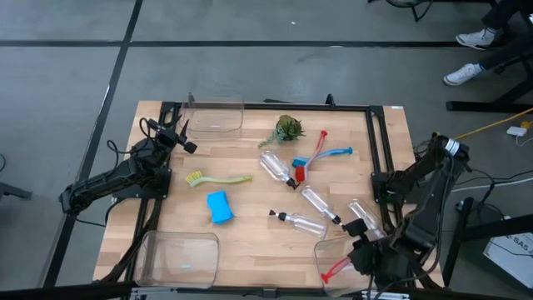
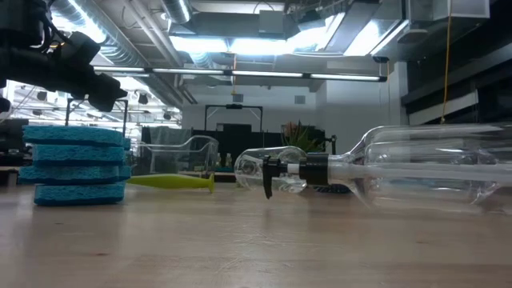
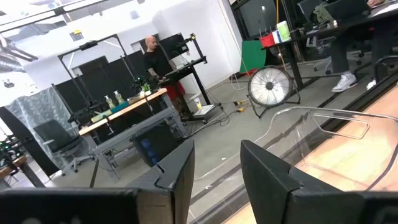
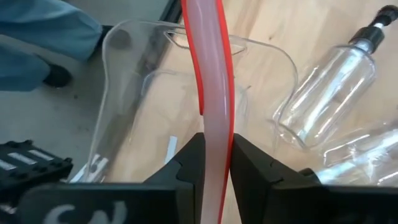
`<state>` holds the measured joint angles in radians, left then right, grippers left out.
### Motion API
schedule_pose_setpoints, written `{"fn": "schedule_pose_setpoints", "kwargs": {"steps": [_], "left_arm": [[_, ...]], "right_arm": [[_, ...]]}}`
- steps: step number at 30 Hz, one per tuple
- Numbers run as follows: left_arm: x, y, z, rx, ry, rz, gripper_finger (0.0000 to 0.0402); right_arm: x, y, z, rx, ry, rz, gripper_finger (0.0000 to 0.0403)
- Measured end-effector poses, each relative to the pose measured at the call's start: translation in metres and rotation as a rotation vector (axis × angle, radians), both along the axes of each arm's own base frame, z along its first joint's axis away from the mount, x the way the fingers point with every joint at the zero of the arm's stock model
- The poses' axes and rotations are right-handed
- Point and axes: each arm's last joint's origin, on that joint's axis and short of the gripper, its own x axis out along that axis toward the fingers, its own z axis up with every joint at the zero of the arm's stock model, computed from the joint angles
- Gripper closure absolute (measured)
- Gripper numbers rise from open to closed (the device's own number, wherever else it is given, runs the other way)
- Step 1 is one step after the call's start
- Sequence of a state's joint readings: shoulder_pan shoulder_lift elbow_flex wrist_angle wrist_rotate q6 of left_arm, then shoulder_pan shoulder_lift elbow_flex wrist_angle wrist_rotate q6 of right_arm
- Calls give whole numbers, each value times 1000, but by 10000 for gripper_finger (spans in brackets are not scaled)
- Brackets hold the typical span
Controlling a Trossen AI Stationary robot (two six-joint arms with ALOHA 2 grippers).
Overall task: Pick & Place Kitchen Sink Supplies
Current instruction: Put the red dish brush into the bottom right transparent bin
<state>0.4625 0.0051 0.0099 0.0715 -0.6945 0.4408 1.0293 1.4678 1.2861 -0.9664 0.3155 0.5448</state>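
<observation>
1. Wooden table point(image 1: 250, 208) inside a black frame, grey floor around it; a person stands at a bench far off in the left wrist view.
2. Red brush point(image 4: 212, 93): its handle is pinched between the right gripper's point(image 4: 216, 163) fingers, clenched on it, over the clear bin point(image 1: 333, 250) at the table's near right corner. Judgement: light, stiff plastic, smooth and likely slippery; a grip on the handle's middle looks sound, and the long handle could swing or pivot in the jaws.
3. Clear pump bottles: one point(image 1: 366, 218) just beside that bin, others point(image 1: 321, 204) point(image 1: 298, 222) point(image 1: 276, 167) lying across the middle. Judgement: light, hollow, round, apt to roll; take across the body or at the black neck.
4. Blue brush point(image 1: 329, 155) at the far side, yellow-green brush point(image 1: 218, 179) left of centre.
5. Blue sponge point(image 1: 219, 207) near the yellow-green brush. Judgement: soft; will squash under grip.
6. Left gripper point(image 3: 214, 171) held above the table's left edge, jaws apart, holding nothing.
</observation>
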Motion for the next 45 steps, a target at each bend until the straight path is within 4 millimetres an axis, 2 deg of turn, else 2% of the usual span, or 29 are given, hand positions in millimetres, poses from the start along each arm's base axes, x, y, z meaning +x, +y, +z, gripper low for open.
{"fn": "schedule_pose_setpoints", "kwargs": {"steps": [4,11,27,35,45], "left_arm": [[0,0,0,0,0,0,277],[0,0,0,0,0,0,277],[0,0,0,0,0,1,276],[0,0,0,0,0,0,276],[0,0,0,0,0,1,277]], "right_arm": [[-4,3,-7,22,-8,-6,337],[-15,-6,-51,129,1,-92,337],[-23,-20,-107,251,-48,-144,336],[-24,-23,-113,254,-53,-169,336],[-19,-13,-96,280,-71,-90,330]]}}
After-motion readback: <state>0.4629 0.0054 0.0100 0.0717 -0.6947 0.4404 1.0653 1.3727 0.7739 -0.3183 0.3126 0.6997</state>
